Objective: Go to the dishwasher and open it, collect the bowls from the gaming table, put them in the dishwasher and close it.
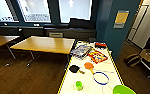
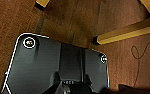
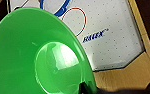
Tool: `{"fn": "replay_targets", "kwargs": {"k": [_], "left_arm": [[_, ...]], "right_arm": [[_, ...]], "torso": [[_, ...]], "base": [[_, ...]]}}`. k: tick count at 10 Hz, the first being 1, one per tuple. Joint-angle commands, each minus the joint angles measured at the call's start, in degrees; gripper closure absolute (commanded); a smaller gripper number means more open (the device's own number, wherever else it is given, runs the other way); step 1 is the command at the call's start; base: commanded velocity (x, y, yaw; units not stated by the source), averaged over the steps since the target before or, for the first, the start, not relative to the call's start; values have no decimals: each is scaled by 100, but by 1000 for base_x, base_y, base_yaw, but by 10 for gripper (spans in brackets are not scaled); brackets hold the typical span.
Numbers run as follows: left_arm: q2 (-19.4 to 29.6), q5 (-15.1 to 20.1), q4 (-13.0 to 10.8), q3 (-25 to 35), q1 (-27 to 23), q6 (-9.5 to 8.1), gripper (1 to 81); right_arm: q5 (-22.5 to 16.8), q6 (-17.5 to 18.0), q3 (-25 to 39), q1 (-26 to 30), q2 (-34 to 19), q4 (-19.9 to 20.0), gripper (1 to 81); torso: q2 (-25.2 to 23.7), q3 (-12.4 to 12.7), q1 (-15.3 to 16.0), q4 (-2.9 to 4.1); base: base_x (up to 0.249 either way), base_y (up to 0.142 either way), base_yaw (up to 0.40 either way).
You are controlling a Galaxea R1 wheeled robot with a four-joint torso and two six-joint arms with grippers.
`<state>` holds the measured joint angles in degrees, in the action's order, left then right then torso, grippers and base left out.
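Farthest left stand plain wooden tables [image 1: 44,44] on the dark wood floor [image 1: 28,75], apart from the game things. The left wrist view looks straight down at that floor and a yellow table leg [image 2: 126,35], so the left arm probably hangs idle; whether its fingers are released or clenched I cannot tell.

The long white worktop with a yellow edge [image 1: 65,77] runs away from the robot. A black paddle [image 1: 74,68] and an orange paddle [image 1: 89,66] lie mid-length, colourful game boxes [image 1: 97,56] nearer the far end, and a small green cup-like thing [image 1: 78,85] close to the near edge.

At the near right corner sits the large lime green plastic bowl [image 1: 123,89]. It looms in the right wrist view [image 3: 41,55], tilted, above the dotted white surface. That suggests the right arm is working on it, though I cannot tell if its fingers grasp it.
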<state>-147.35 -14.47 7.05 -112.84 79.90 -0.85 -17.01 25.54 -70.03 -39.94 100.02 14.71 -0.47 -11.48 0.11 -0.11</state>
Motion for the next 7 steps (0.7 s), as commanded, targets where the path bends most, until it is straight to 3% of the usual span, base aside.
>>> {"fn": "replay_targets", "kwargs": {"k": [1,7], "left_arm": [[759,287,-37,895,-435,6,10],[1805,287,-37,2424,-1050,-3,10]], "right_arm": [[-207,-23,325,587,-568,-74,811],[-233,-14,1283,368,-1166,-478,811]], "torso": [[0,0,0,0],[0,0,0,0]], "base": [[0,0,0],[0,0,0]]}}
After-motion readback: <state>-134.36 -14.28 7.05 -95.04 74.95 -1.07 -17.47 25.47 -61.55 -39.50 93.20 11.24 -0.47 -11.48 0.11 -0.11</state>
